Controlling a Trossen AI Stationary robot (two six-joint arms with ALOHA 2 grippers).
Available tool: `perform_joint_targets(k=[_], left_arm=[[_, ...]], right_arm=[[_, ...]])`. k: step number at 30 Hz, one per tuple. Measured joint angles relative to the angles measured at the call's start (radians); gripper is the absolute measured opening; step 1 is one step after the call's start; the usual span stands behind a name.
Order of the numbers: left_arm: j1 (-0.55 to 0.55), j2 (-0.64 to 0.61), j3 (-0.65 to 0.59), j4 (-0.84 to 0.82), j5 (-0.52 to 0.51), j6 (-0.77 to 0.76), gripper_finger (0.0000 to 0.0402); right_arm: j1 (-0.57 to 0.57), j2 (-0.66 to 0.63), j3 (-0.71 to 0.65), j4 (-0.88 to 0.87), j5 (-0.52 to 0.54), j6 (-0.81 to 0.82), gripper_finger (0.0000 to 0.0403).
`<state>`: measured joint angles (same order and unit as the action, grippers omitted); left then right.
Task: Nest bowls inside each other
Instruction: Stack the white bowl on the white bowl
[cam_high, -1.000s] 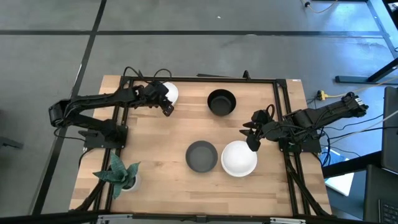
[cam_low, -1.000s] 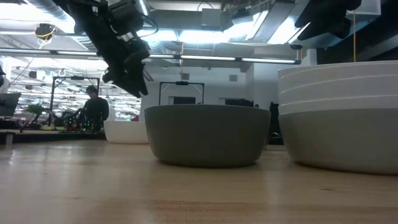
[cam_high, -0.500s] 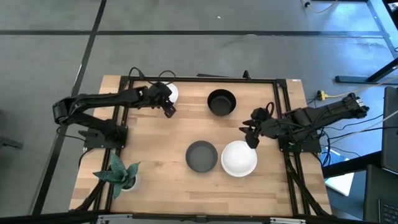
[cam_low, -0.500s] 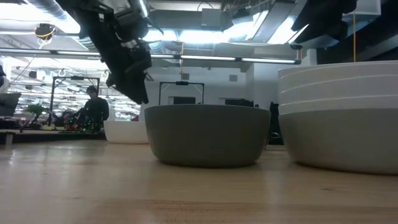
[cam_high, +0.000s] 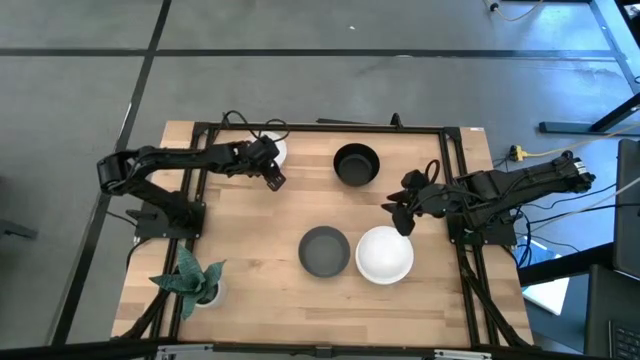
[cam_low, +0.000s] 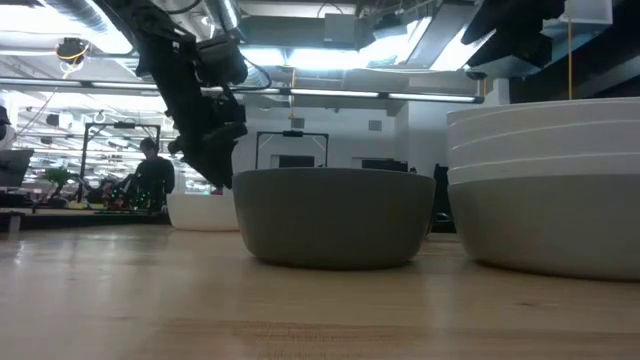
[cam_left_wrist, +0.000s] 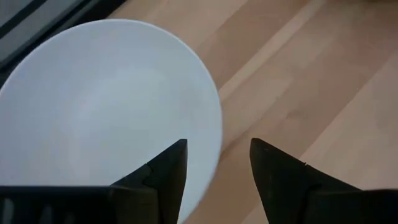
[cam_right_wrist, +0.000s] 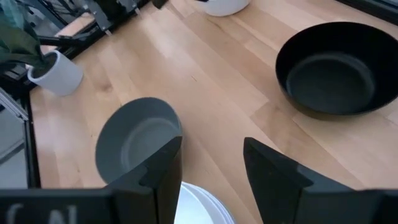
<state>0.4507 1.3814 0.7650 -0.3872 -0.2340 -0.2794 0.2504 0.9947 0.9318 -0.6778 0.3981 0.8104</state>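
Observation:
A lone white bowl (cam_high: 272, 150) stands near the table's far left corner. My left gripper (cam_high: 272, 180) is open just above its right rim (cam_left_wrist: 214, 118), with one finger (cam_left_wrist: 166, 169) over the inside and the other (cam_left_wrist: 273, 174) outside. A glossy black bowl (cam_high: 356, 164) sits far centre and a dark grey bowl (cam_high: 324, 250) near centre. Beside the grey one is a stack of nested bowls (cam_high: 385, 254), white on top; in the low view its lowest bowl (cam_low: 545, 235) looks greyer. My right gripper (cam_high: 402, 222) hangs open above the table, just beyond the stack.
A small green plant in a white pot (cam_high: 195, 280) stands at the near left corner. A black frame rail (cam_high: 190, 190) runs along the table's left, far and right sides. Bare wood (cam_high: 260, 230) lies between the white bowl and the dark grey bowl.
My left gripper has come down toward the white bowl's rim and tipped more upright; in the low view its fingertips now reach almost to the bowl's top edge. My right gripper has drifted slightly toward the far edge. No bowl has moved.

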Motion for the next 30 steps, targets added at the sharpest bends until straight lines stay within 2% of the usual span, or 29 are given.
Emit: perform_joint_targets(k=[24, 27, 30], left_arm=[[0.005, 0.08, -0.001, -0.022, 0.016, 0.047, 0.0167], [0.005, 0.08, -0.001, -0.022, 0.016, 0.047, 0.0149], [0.005, 0.08, -0.001, -0.023, 0.02, 0.047, 0.0115]], right_arm=[[0.0, 0.0, 0.0, 0.07, 0.03, 0.023, 0.0171], [0.0, 0.0, 0.0, 0.072, 0.03, 0.022, 0.0171], [0.0, 0.0, 0.0, 0.077, 0.03, 0.023, 0.0171]])
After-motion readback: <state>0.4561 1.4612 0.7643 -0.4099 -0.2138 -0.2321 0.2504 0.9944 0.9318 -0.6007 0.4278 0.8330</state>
